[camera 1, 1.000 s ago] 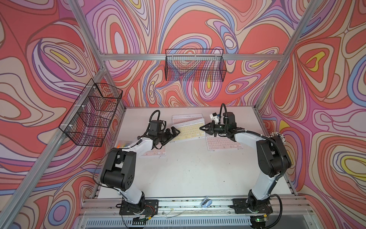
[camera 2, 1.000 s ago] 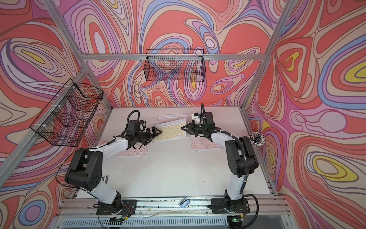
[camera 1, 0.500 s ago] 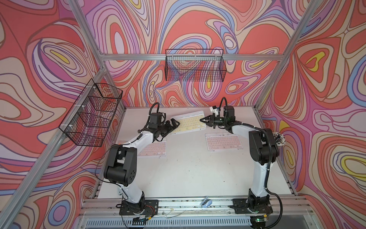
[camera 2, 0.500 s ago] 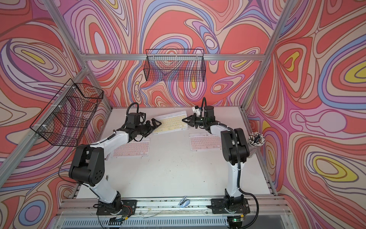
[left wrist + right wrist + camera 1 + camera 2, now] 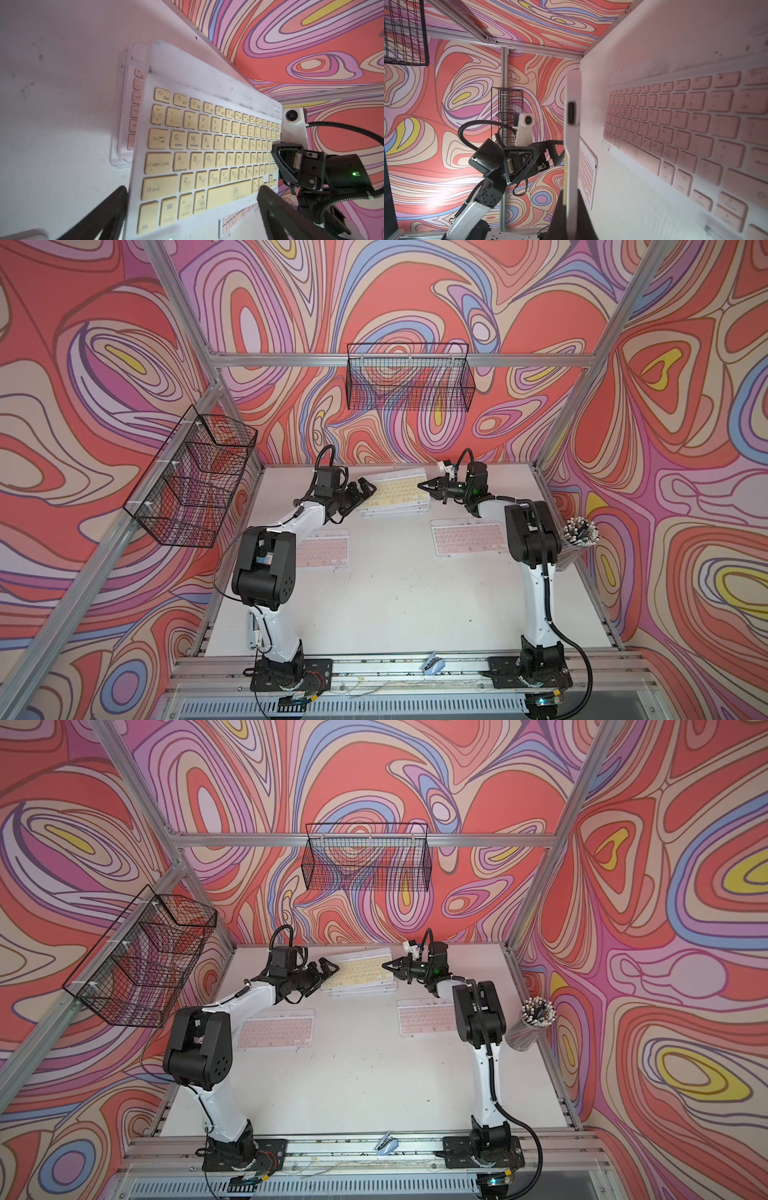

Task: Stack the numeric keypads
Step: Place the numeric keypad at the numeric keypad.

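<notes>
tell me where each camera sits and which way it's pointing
Top views: high above the near edge, looking down across the table; both arms show whole, left arm, right arm.
Left wrist: on the left arm, looking along its open jaws at the yellow keypad; both its fingertips show.
Right wrist: on the right arm, looking along the keypad's edge, clamped in its shut jaws; left arm beyond.
Shared: all views show the yellow keypad.

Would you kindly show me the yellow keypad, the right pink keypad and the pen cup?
yellow keypad (image 5: 207, 145): in the left wrist view, on its middle keys.
right pink keypad (image 5: 468, 538): in a top view, on its keys.
pen cup (image 5: 524, 1033): in a top view, on its wall.
</notes>
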